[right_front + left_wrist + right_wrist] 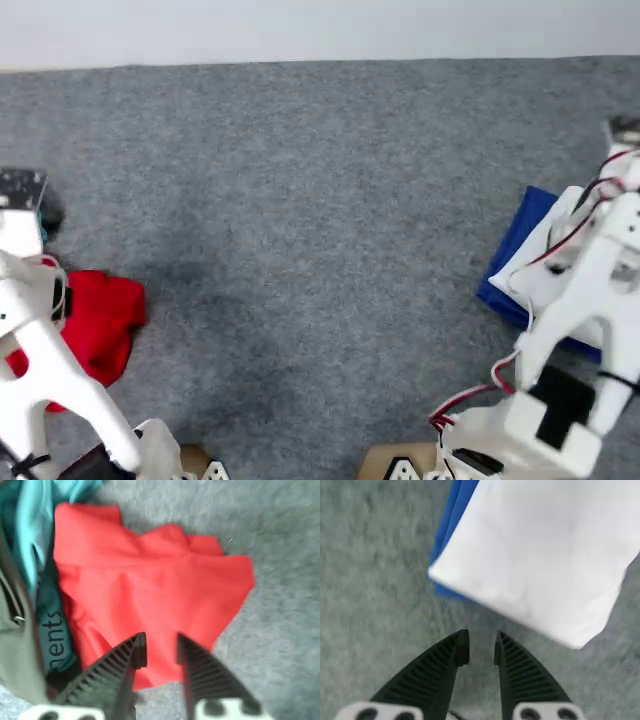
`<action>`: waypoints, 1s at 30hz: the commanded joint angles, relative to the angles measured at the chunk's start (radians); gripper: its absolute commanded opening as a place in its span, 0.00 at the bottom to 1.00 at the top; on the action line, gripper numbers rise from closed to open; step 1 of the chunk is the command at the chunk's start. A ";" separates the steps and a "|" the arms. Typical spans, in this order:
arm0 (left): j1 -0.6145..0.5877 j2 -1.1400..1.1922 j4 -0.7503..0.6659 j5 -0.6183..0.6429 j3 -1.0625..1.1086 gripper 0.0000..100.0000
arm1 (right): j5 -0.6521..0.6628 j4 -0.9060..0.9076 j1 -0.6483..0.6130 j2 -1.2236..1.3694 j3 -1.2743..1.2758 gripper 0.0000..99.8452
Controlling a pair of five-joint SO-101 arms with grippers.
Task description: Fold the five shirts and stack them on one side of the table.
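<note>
Left hand (pixel 159 646) hangs over one edge of the red shirt (pixel 150 585), its two fingers a little apart and gripping nothing; the red shirt lies rumpled and unfolded on the grey worktop (pixel 320 200), touching a teal shirt (pixel 27 525) bunched beside it; a dull grey-green cloth (pixel 12 650) lies against that, perhaps another shirt, though I cannot tell; right hand (pixel 480 642), likewise slightly parted and empty, hovers above bare worktop just beside a white shirt (pixel 540 555), which lies folded flat on a folded blue shirt (pixel 451 525) at the worktop's right side; so two look folded and stacked, and the heap, seemingly three, is left to fold and carry across.
</note>
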 commanded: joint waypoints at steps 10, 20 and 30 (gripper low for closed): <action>-0.009 0.037 -0.499 -0.140 0.409 0.23 | -0.006 0.038 -0.015 -0.222 0.193 0.09; -0.012 0.479 -0.517 -0.144 0.220 0.09 | -0.006 0.039 -0.012 -0.308 0.236 0.09; 0.061 0.391 -0.170 -0.084 -0.061 0.00 | -0.008 0.039 -0.010 -0.407 0.236 0.09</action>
